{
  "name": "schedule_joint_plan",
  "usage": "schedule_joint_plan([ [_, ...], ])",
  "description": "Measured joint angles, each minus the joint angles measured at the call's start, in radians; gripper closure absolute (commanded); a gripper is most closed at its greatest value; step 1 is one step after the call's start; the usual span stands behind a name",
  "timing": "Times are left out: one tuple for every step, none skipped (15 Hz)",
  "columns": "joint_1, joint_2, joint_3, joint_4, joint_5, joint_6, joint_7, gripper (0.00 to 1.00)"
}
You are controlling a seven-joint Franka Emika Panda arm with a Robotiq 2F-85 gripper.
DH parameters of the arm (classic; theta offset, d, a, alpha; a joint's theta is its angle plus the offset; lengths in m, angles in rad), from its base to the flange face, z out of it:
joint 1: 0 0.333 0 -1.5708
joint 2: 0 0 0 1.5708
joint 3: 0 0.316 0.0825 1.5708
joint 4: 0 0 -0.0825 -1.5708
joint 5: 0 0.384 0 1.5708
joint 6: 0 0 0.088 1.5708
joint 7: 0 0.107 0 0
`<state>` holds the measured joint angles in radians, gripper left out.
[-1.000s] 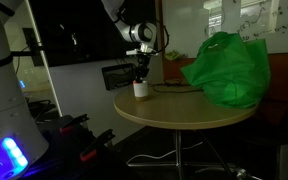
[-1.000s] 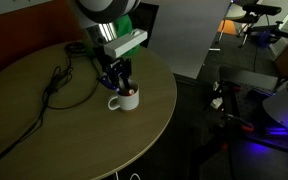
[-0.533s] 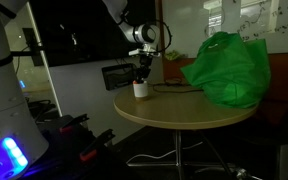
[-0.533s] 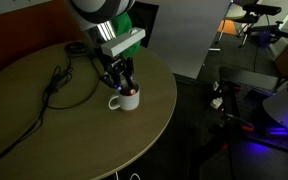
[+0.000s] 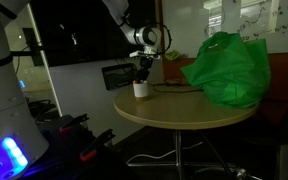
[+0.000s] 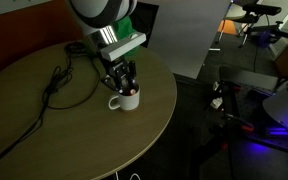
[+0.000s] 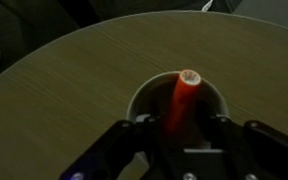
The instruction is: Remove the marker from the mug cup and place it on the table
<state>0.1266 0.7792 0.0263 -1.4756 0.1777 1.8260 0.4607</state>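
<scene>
One of each thing sits on the round light-tan wooden table [image 5: 189,118]: one mug, one pen, one cable, one bag. In an exterior view the small white cylindrical mug cup [image 5: 141,90] stands upright close to the table's left edge. The black Robotiq gripper [image 5: 141,74] points down at a slant just above its mouth. To the right of the mug a thin dark cable [image 5: 172,88] trails across the top. Further right a large crumpled green bag [image 5: 227,68] fills that side up to the right edge, and the bag shows clearly in this view alone. In an exterior view from higher up, the cable [image 6: 56,85] loops over the left half of the top. There the mug cup [image 6: 125,101] stands right of centre, toward the far right edge, with the gripper tips at its rim. Both exterior views are too small to show the pen clearly. Only the wrist view looks down into the mug: a single thin orange-red stick-shaped marker [image 7: 184,98] leans inside it, its pale blunt end up near the far rim. The two dark fingers [image 7: 134,140] stand on either side of the marker's lower part, spread to roughly the mug's width. A gap shows on each side, so they do not appear to touch the pen. The marker's lower end is lost in the shadow between them.
</scene>
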Motion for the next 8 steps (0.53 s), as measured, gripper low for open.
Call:
schedule_joint_plan([
  [0.000, 0.003, -0.001, -0.001, 0.007, -0.001, 0.010, 0.81],
  [-0.001, 0.007, -0.002, -0.001, 0.013, -0.009, 0.022, 0.88],
  [-0.001, 0.010, -0.005, -0.001, 0.020, -0.017, 0.034, 0.96],
  [-0.001, 0.012, -0.009, -0.001, 0.024, -0.029, 0.040, 1.00],
  [-0.002, 0.012, -0.014, 0.000, 0.028, -0.041, 0.043, 0.95],
  [-0.005, 0.012, -0.016, 0.004, 0.036, -0.052, 0.043, 0.95],
  [-0.011, 0.012, -0.017, 0.009, 0.045, -0.064, 0.042, 0.95],
  [-0.017, 0.010, -0.017, 0.017, 0.054, -0.082, 0.039, 0.95],
])
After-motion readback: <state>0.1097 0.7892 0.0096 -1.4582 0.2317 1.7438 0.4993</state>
